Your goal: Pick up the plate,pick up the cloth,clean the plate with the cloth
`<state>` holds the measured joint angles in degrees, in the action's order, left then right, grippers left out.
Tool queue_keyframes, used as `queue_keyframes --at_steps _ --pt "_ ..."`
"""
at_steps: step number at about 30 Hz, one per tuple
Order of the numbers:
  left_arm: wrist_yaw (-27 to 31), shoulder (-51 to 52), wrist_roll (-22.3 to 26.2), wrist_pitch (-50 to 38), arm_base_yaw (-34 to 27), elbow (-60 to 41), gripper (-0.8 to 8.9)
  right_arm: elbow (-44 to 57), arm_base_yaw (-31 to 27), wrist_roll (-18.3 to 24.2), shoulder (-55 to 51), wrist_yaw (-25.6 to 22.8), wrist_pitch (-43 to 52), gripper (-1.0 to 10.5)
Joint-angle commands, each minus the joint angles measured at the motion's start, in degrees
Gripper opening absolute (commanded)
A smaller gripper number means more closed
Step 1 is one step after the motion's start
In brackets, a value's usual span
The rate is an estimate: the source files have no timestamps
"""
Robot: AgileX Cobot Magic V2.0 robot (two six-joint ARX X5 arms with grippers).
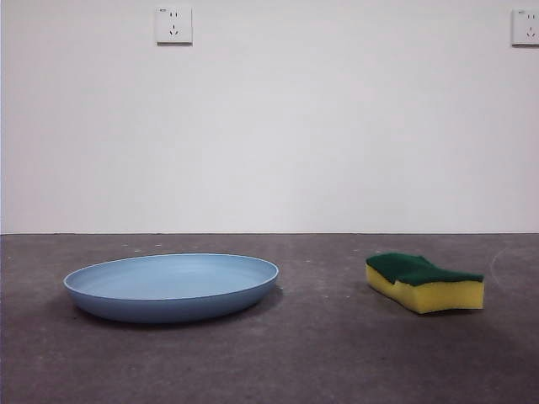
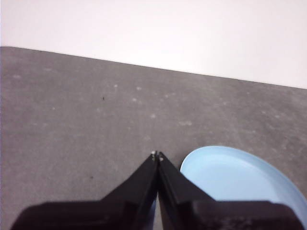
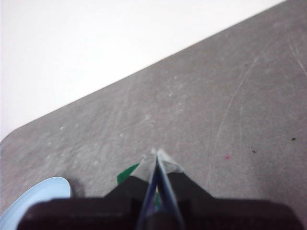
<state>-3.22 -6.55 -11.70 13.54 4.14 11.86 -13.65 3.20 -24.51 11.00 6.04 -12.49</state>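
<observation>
The light-blue plate [image 1: 173, 286] lies flat on the dark table, left of centre in the front view. The cloth [image 1: 424, 282], a yellow sponge with a dark green top, rests to its right, apart from it. My left gripper [image 2: 157, 155] is shut and empty, hovering above the table beside the plate [image 2: 240, 177]. My right gripper [image 3: 157, 152] is also shut with nothing held; a green sliver of the cloth [image 3: 126, 173] peeks out beside its jaws, and the plate's edge [image 3: 38, 194] shows at the corner. Neither arm appears in the front view.
A white wall rises behind the grey table [image 1: 320, 353]. Two wall sockets [image 1: 173, 24] sit high on it. The table's rounded corner shows in the right wrist view.
</observation>
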Motion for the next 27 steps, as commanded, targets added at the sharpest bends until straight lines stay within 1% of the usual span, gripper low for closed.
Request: queue_keyframes --at_steps 1,4,7,9,13,16,17,18,19,22,23,24,27 --pt "-0.04 -4.39 -0.57 2.08 -0.13 5.22 -0.06 -5.84 -0.04 -0.09 5.81 1.2 -2.49 -0.1" --pt "-0.37 -10.21 -0.42 4.17 -0.11 11.15 -0.06 -12.24 -0.04 3.91 12.39 4.9 -5.16 -0.1" --pt "-2.84 -16.61 0.44 6.29 -0.11 17.07 -0.06 -19.12 -0.04 7.02 18.99 9.09 -9.64 -0.1" --pt "-5.33 -21.03 1.66 8.24 -0.11 20.94 -0.05 -23.85 -0.04 9.57 23.41 11.72 -13.81 -0.1" --pt "-11.96 -30.18 3.43 13.92 -0.09 28.26 -0.03 -32.85 -0.04 17.14 32.13 16.83 -23.82 0.0" --pt "-16.31 -36.22 4.33 16.92 -0.02 32.0 0.0 -37.48 -0.02 21.16 37.24 18.08 -29.29 0.1" --pt "-17.4 -38.03 4.42 17.27 0.0 32.76 0.04 -38.42 -0.02 21.94 38.62 18.03 -30.23 0.5" --pt "-18.58 -39.45 4.42 17.29 0.0 33.2 0.24 -38.95 -0.02 22.23 39.63 18.05 -30.53 1.2" --pt "-19.89 -40.83 4.42 17.11 0.0 33.38 0.93 -39.26 -0.02 22.23 40.57 18.03 -30.56 2.2" --pt "-21.27 -44.17 4.07 16.52 0.0 33.38 3.92 -39.36 -0.02 22.08 42.49 17.79 -30.56 4.8" --pt "-21.18 -45.64 3.61 16.48 0.0 33.38 4.49 -39.36 -0.02 21.92 43.19 17.75 -30.64 5.3" --pt "-21.24 -46.86 2.62 16.55 0.0 33.38 4.48 -39.36 -0.02 21.92 43.65 17.75 -30.67 5.4" --pt "-21.03 -49.7 2.73 15.56 0.02 33.4 4.43 -39.36 -0.02 21.68 43.76 17.75 -30.49 5.3"
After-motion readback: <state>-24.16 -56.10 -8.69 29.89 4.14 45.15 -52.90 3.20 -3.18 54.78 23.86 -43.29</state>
